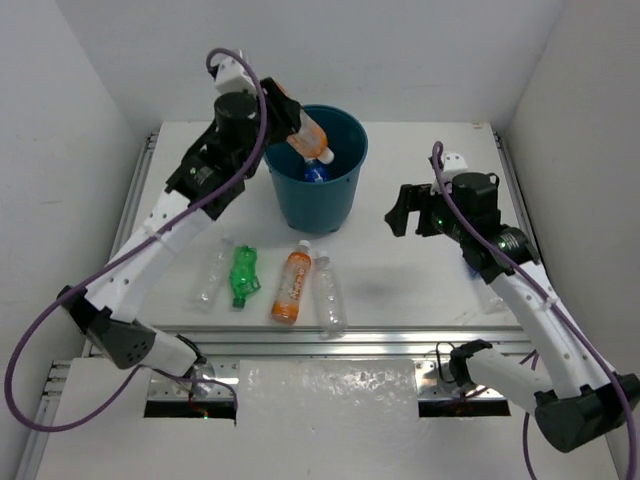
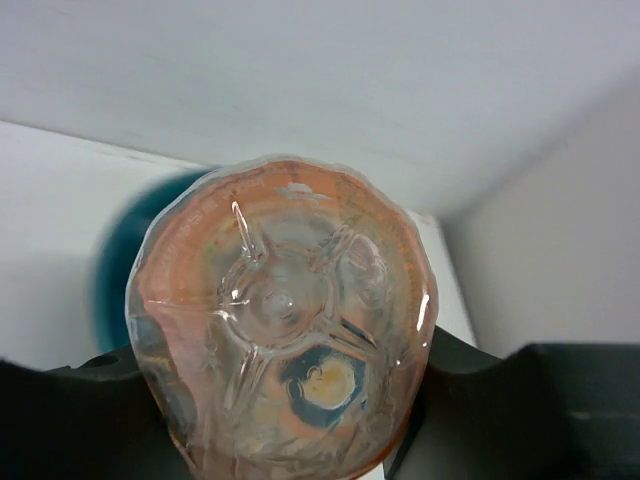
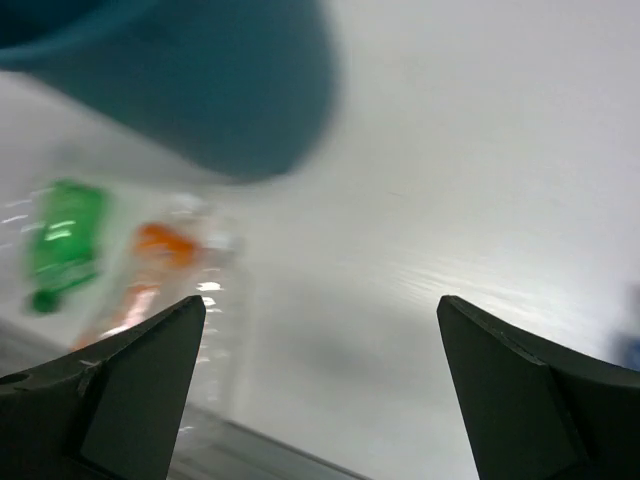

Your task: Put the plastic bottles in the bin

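Top view: a matte white table [image 1: 420,270] closed in by plain white walls [image 1: 420,50] at 9, 12 and 3 o'clock, with silver metal rails [image 1: 330,345] along its 6 o'clock edge. The round dark teal plastic bin [image 1: 320,200] stands upright at 12 o'clock of the table's middle, and a blue-labelled bottle [image 1: 317,172] lies inside it. The left arm's fingers [image 2: 500,410] clasp the base end of an orange plastic bottle [image 1: 305,130], which is tilted neck-down over the bin's 10 o'clock rim. At 7 o'clock of the bin, four bottles lie in a row on the table: a clear plastic bottle [image 1: 212,275], a crumpled green bottle [image 1: 243,275], a second orange bottle [image 1: 291,285] and another clear bottle [image 1: 328,295]. The right arm's fingers [image 3: 130,390] stand wide apart with nothing between them, above the table at 3 o'clock of the bin.
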Controlling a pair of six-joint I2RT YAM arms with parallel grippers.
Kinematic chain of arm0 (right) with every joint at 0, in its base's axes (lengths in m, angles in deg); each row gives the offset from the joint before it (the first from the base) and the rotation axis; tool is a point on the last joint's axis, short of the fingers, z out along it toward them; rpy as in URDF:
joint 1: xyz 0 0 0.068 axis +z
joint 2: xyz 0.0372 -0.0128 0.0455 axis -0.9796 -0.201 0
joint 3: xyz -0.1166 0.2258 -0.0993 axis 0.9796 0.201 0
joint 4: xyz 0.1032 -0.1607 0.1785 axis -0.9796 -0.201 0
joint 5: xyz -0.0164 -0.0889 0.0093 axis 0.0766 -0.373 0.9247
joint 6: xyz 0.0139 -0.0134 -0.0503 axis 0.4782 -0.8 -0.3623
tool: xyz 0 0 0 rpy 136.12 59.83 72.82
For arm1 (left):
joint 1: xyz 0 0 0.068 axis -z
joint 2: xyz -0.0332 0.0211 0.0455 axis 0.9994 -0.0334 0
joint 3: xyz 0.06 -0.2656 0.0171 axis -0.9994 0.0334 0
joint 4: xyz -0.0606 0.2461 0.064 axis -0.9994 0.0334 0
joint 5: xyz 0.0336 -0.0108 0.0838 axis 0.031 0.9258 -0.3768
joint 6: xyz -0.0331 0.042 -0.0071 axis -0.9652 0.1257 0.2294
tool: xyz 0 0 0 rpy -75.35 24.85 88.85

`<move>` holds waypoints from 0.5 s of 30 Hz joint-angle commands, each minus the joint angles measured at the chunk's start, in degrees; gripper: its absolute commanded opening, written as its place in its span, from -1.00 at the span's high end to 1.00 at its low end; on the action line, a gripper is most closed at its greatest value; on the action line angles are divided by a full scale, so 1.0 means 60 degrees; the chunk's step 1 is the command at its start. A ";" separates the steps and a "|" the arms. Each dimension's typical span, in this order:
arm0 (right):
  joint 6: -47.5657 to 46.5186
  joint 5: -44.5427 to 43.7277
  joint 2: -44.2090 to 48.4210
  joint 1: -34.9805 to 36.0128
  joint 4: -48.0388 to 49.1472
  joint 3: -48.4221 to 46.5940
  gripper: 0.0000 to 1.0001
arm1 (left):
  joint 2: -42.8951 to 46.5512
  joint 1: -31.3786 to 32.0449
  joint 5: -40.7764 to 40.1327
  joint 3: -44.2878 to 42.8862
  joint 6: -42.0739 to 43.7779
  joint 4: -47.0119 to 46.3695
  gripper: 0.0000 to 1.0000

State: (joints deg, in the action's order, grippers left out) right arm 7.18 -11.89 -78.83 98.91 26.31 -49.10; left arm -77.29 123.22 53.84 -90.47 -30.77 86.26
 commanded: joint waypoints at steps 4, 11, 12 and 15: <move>-0.0780 -0.3491 -0.0301 -0.1909 -0.1812 -0.0145 -0.98 | -0.2110 -0.0582 -0.1957 -0.2567 0.1086 0.0806 0.65; -0.1234 -0.5310 -0.1353 -0.2465 -0.2766 -0.0468 -0.98 | -0.3709 -0.0641 -0.1799 -0.3774 0.1279 0.1537 -0.67; -0.1336 -0.5122 -0.1486 -0.2757 -0.2751 -0.0308 -0.98 | -0.3695 -0.0626 -0.1696 -0.3730 0.1205 0.1568 -0.80; -0.1338 -0.4536 -0.1780 -0.3794 -0.2226 0.0495 -0.98 | -0.3564 -0.0626 -0.1402 -0.3627 0.0999 0.1801 -0.94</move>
State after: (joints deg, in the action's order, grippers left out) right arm 0.43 -38.51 -88.51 81.01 11.95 -49.08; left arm -101.55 119.50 44.28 -110.10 -24.08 96.64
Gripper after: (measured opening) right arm 0.986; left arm 0.960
